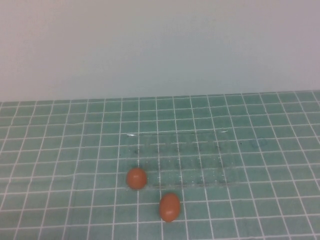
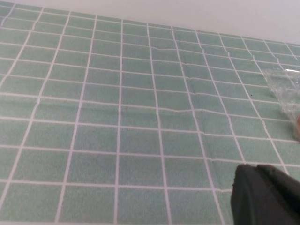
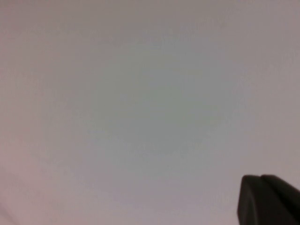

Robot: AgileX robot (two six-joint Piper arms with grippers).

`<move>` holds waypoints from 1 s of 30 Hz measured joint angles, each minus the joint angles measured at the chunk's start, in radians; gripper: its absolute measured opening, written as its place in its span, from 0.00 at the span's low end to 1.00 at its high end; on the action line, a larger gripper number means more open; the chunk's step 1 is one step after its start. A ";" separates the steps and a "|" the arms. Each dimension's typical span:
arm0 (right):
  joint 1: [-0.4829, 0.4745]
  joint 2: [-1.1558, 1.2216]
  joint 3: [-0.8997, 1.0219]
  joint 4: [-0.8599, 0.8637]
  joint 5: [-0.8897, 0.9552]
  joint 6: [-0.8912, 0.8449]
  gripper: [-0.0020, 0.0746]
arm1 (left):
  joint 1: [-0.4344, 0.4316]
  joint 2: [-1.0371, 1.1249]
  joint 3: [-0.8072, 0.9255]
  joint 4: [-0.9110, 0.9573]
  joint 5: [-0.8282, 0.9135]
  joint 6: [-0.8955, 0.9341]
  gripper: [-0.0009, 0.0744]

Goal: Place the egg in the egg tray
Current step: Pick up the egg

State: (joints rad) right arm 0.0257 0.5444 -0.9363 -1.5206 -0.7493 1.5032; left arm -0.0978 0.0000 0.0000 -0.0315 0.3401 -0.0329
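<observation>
Two orange-brown eggs lie on the green tiled cloth in the high view. The more oval egg (image 1: 169, 207) lies nearest the front, clear of the tray. The rounder egg (image 1: 136, 178) sits at the near left corner of the clear egg tray (image 1: 185, 160), whose cups are barely visible. Neither gripper shows in the high view. In the left wrist view, my left gripper (image 2: 258, 169) is shut and empty, low over the cloth, with a corner of the tray (image 2: 285, 89) at the frame edge. My right gripper (image 3: 260, 179) is shut and empty against a blank pale wall.
The green tiled cloth (image 1: 60, 150) covers the table, with a pale wall (image 1: 160, 45) behind it. Nothing else stands on the cloth.
</observation>
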 joint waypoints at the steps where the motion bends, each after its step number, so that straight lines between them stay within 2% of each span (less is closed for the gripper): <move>1: 0.000 0.048 -0.042 -0.078 -0.022 0.080 0.02 | 0.000 0.000 0.000 0.000 0.000 0.000 0.01; 4: 0.000 0.176 -0.141 -0.203 -0.067 0.241 0.02 | 0.000 0.000 0.000 0.000 0.000 0.000 0.01; 9: 0.000 0.315 -0.196 -0.250 -0.017 0.286 0.02 | 0.000 0.000 0.000 0.000 0.000 0.000 0.01; 12: 0.000 0.362 -0.196 -0.251 0.054 0.225 0.02 | 0.000 0.000 0.000 -0.002 0.000 0.000 0.01; 17: 0.000 0.399 -0.169 -0.251 0.208 0.031 0.02 | 0.000 0.000 0.000 -0.002 0.000 0.000 0.01; 23: 0.000 0.399 -0.078 -0.247 0.504 -0.157 0.02 | 0.000 0.000 0.000 -0.002 0.000 0.000 0.01; 27: 0.011 0.399 0.056 -0.240 0.655 -0.150 0.02 | 0.000 0.000 0.000 -0.002 0.000 0.000 0.01; 30: 0.069 0.399 0.141 -0.231 0.672 -0.090 0.02 | 0.000 0.000 0.000 -0.002 0.000 0.000 0.01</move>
State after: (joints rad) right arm 0.0949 0.9439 -0.7956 -1.7517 -0.0776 1.4127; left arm -0.0978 0.0000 0.0000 -0.0333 0.3401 -0.0329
